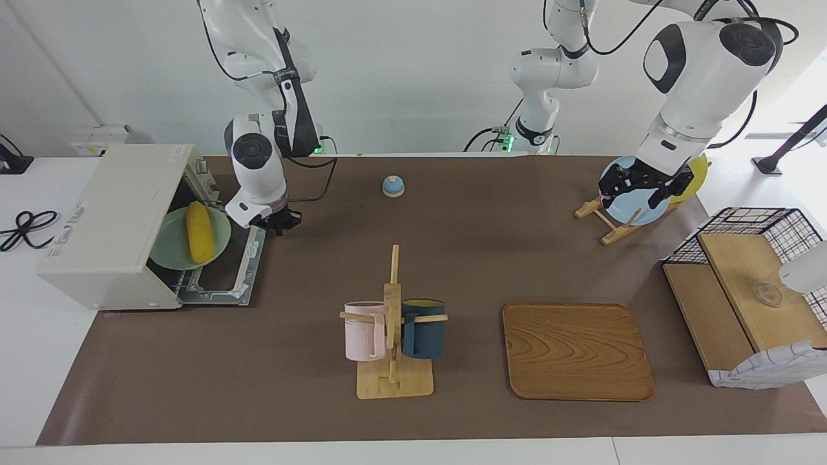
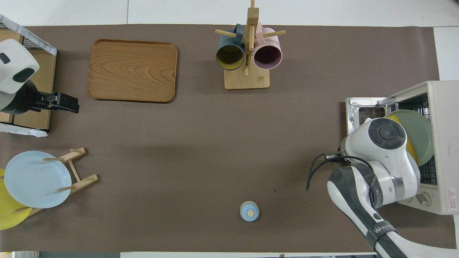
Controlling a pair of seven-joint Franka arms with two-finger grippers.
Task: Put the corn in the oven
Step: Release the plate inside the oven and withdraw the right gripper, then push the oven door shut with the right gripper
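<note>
The corn [image 1: 199, 232] is lying on a pale green plate [image 1: 172, 249] that is sitting on the wire rack inside the oven [image 1: 116, 223], which is standing at the right arm's end of the tabletop [image 1: 452, 219] with its door [image 1: 242, 268] folded down flat toward the middle. The right claw [image 1: 276, 224] is hanging closed and empty over the corner of that door nearest the robots, clear of the corn. The word "WANUO" is partly showing on a black sleeve along the right arm in the overhead view; a small red warning label on the oven's top corner is too small to read. At the left arm's end, the left claw [image 1: 636, 187] is hovering with its jaws spread wide high up near a light blue plate [image 1: 630, 203] standing in a wooden plate rack [image 1: 601, 223], a yellow plate [image 1: 692, 174] leaning in the same rack. A mug tree [image 1: 393, 336] is carrying a pink mug [image 1: 363, 330] and a dark blue mug [image 1: 424, 328] near the edge farthest from the robots, beside a wooden tray [image 1: 575, 352]. A small blue bell [image 1: 393, 186] is sitting near the robots' edge, and a wire-and-wood basket shelf [image 1: 749, 303] is occupying the corner by the left arm.
</note>
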